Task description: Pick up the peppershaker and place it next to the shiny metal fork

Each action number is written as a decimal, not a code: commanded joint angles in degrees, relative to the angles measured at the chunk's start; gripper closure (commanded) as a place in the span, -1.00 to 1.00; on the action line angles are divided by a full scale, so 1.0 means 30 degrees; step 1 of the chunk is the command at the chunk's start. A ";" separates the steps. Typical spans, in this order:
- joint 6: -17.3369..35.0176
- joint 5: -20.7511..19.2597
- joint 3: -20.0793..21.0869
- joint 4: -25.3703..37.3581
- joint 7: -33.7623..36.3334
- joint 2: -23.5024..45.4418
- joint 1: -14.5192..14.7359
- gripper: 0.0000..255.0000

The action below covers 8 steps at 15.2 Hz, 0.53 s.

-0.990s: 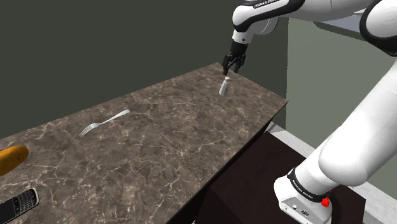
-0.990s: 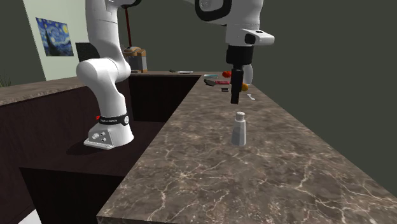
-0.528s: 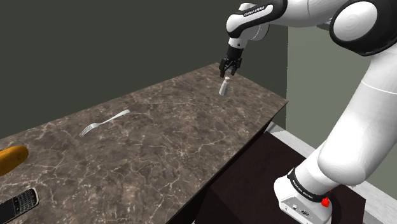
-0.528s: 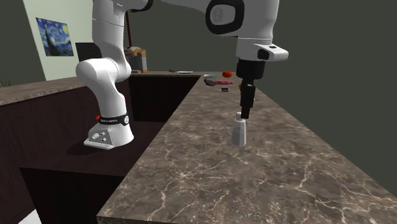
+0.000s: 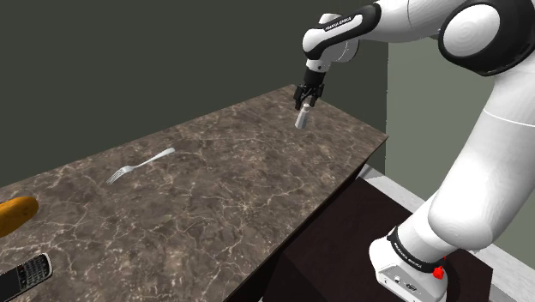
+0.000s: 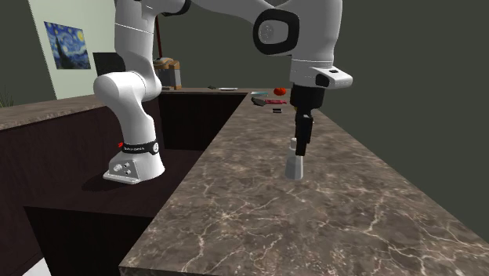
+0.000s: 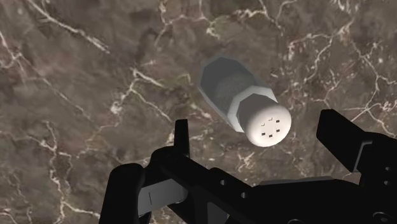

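Observation:
A small grey pepper shaker [image 5: 301, 117] [image 6: 295, 166] [image 7: 242, 100] with a white perforated cap stands upright near the far end of the dark marble counter [image 5: 223, 184]. My black gripper [image 5: 304, 100] [image 6: 301, 146] [image 7: 257, 143] has come down over its top. In the wrist view the fingers [image 7: 348, 147] stand apart on either side of the cap and do not touch it, so the gripper is open. The metal fork [image 5: 139, 165] lies flat toward the shoulder view's left, well away from the shaker.
An orange-brown rounded object [image 5: 15, 214] and a black phone [image 5: 24, 274] sit at the counter's end in the shoulder view's lower left. Small red and dark items [image 6: 270, 97] lie behind the arm in the second exterior view. The counter edge drops off near the stand [image 5: 410, 266].
The gripper has moved down and sideways from above the shaker until its fingers straddle the cap. The shaker and fork have not moved.

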 commanded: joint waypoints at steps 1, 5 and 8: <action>0.0014 0.0002 0.0001 -0.0007 -0.0001 0.0003 0.0001 -1.00; 0.0010 0.0002 0.0001 -0.0005 -0.0001 0.0003 0.0001 1.00; 0.0013 0.0004 0.0001 -0.0003 -0.0003 0.0009 -0.0001 1.00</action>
